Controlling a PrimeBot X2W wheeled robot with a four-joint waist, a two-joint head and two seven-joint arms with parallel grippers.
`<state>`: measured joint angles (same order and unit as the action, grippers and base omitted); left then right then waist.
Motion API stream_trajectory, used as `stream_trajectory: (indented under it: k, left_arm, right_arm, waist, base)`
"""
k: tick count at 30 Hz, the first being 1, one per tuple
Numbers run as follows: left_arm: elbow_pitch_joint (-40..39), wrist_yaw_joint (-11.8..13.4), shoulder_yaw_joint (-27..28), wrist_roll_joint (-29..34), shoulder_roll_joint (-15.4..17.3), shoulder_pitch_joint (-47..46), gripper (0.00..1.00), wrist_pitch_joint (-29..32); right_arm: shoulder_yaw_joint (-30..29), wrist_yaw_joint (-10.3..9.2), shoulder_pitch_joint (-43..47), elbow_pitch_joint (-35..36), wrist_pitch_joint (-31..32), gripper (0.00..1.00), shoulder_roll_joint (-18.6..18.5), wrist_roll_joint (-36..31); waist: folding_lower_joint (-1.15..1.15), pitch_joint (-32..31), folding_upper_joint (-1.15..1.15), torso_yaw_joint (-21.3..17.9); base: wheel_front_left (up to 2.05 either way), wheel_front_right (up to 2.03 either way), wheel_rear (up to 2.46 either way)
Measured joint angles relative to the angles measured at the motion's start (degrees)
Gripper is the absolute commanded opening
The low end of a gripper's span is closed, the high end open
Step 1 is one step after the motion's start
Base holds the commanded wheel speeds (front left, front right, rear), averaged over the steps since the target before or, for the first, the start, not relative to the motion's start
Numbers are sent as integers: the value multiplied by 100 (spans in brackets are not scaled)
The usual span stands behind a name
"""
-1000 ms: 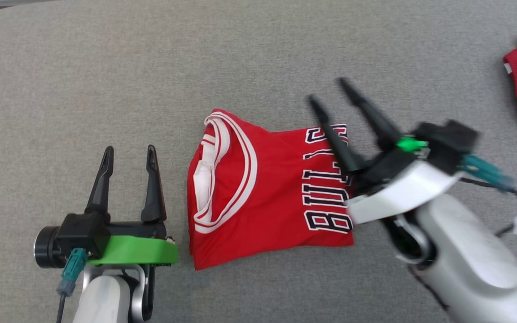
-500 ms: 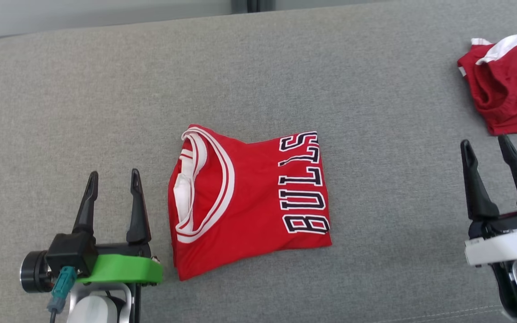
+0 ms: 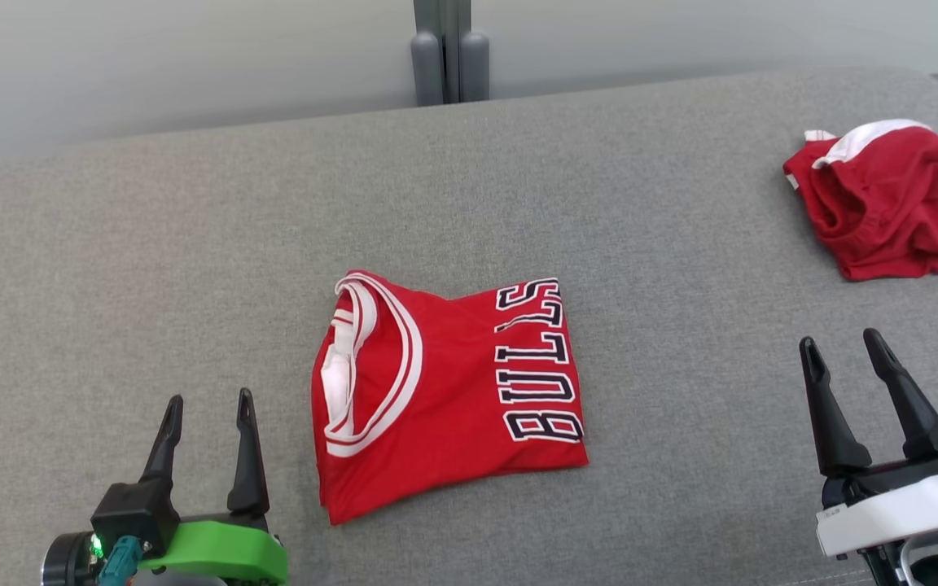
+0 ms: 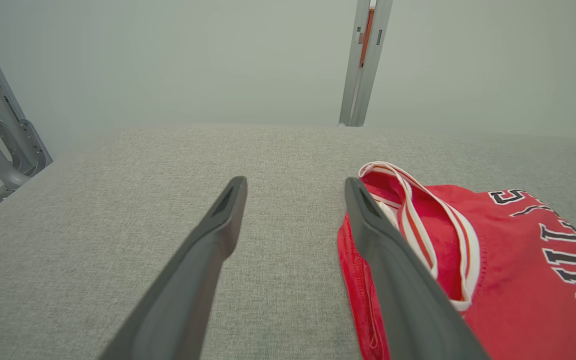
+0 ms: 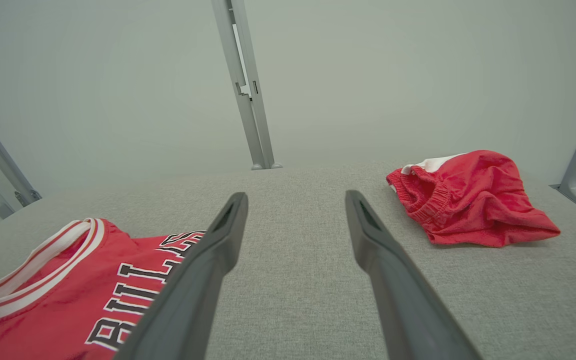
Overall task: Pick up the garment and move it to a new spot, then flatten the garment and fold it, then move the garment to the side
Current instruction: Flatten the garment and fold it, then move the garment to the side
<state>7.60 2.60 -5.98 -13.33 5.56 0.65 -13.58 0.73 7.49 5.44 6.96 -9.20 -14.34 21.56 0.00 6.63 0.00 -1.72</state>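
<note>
The cloth jersey (image 3: 444, 391) looks faintly glossy, the woven upholstery (image 3: 151, 268) matt.

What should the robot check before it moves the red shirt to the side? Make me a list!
1. Shirt folded: ok. The shirt lies flat in one block, lettering up.
2. Left gripper ready: ok. It is open, holds nothing, and sits beside the collar end without touching it.
3. Right gripper ready: ok. It is open, holds nothing, and is well apart from the shirt.
4. Space to the shirt's left: ok. Only grey surface there.
5. Space at the far right: not ok. Crumpled red shorts lie there.
6. Lower layers lined up: cannot tell. They are hidden under the top layer.
</note>
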Motion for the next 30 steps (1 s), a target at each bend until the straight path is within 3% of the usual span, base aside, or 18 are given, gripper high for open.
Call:
stream_trajectory:
  k: [9, 30]
  left_arm:
    - [67, -32, 2, -101, 54, 129, 100, 58]
    - [148, 27, -85, -163, 91, 83, 100, 60]
  right_arm:
    - [26, 0, 192, 110, 164, 100, 26, -49]
    - [-92, 0, 242, 187, 283, 100, 3, -51]
  waist:
    - [0, -319, 0, 21]
    - [0, -285, 0, 79]
  base:
    - [0, 0, 0]
    - [0, 0, 0]
